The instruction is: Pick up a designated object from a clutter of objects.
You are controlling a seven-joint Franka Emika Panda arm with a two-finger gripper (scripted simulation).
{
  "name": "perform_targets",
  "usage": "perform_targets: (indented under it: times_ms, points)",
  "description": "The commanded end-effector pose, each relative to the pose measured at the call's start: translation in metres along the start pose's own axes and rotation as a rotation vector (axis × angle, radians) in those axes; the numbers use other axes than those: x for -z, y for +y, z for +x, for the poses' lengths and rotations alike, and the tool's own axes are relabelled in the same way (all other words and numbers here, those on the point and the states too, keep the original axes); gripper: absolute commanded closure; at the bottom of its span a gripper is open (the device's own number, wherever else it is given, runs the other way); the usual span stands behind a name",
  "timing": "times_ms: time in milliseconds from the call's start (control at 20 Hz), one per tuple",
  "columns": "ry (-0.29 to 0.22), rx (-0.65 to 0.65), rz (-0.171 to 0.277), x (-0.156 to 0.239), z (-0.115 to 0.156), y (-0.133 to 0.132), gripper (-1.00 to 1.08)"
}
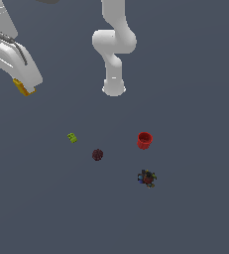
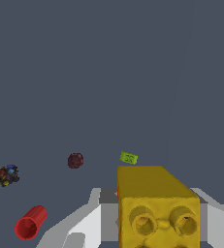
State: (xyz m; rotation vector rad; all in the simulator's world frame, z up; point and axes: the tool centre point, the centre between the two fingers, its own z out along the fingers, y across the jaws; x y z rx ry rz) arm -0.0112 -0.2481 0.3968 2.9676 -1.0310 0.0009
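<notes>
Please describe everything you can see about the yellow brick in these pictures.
The yellow brick is a small yellow-orange block that looks like glossy plastic, with round studs on the face turned toward the wrist camera. It sits between the gripper's pale fingers, which flank both its sides. In the exterior view it shows only as a yellow sliver at the tip of the raised arm, well apart from the other objects. Nothing else touches it.

The arm is smooth glossy white, built of rounded tubular links on a flared base. A thin dark grey cable runs along the white gripper (image 1: 25,89) housing, whose inner faces are grey.
</notes>
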Motion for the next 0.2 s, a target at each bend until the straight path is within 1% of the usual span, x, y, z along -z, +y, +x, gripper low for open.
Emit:
perform_targets:
  times_ms: [0, 150]
  points:
    - [-0.001, 0.001, 0.000, 0.0011, 0.0007, 0.0003, 1.08]
    - [-0.001, 0.001, 0.000, -0.0005, 0.0005, -0.0010, 1.08]
